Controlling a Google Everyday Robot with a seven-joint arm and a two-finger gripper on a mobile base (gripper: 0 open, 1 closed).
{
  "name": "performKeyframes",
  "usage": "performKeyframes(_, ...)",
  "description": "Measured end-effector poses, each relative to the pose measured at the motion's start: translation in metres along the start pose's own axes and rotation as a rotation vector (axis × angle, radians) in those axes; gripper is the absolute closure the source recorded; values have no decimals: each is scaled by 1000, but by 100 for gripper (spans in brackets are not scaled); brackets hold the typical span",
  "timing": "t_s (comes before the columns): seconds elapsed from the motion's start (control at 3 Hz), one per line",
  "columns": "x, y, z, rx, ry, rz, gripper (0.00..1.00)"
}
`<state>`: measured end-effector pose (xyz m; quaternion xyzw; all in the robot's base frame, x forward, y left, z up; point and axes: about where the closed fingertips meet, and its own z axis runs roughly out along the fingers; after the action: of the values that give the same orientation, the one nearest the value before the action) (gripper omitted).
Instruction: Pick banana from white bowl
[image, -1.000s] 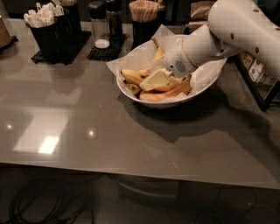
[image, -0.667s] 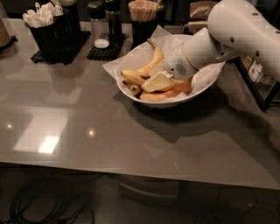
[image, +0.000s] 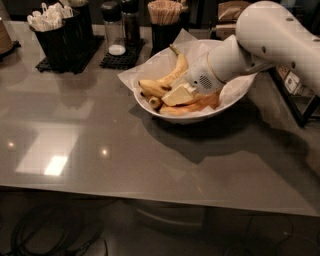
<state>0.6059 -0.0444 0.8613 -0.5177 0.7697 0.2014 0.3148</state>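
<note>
The white bowl (image: 165, 114), lined with crinkled white paper, stands on the grey table right of centre. A yellow banana (image: 152, 87) with a dark end lies in its left part, and its right end runs under my gripper. A curved yellow banana (image: 176, 69) leans up the back of the bowl. An orange-tinted banana (image: 192, 107) lies along the front. My gripper (image: 176, 95) reaches in from the right, low inside the bowl and on top of the fruit. It hides where it meets the banana.
A black caddy with white spoons (image: 55, 30) stands at the back left. Shakers on a black mat (image: 116, 35) and a cup of wooden sticks (image: 165, 20) stand behind the bowl. A dark-framed stand (image: 300, 95) is at the right edge. My white arm (image: 280, 35) crosses the upper right.
My gripper stays low in the bowl with only a slight shift down and left. The bananas lie much as they did.
</note>
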Motion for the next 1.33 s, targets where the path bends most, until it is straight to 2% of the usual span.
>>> performKeyframes(0.33,-13,2,-25,-29,-81,-23,100)
performKeyframes(0.67,-29,11,-77,-85,-248,-48,100)
performKeyframes(1.0,-25,24,-124,-100,-388,-2,100)
performKeyframes(1.33,-4,44,-155,-105,-495,93,100)
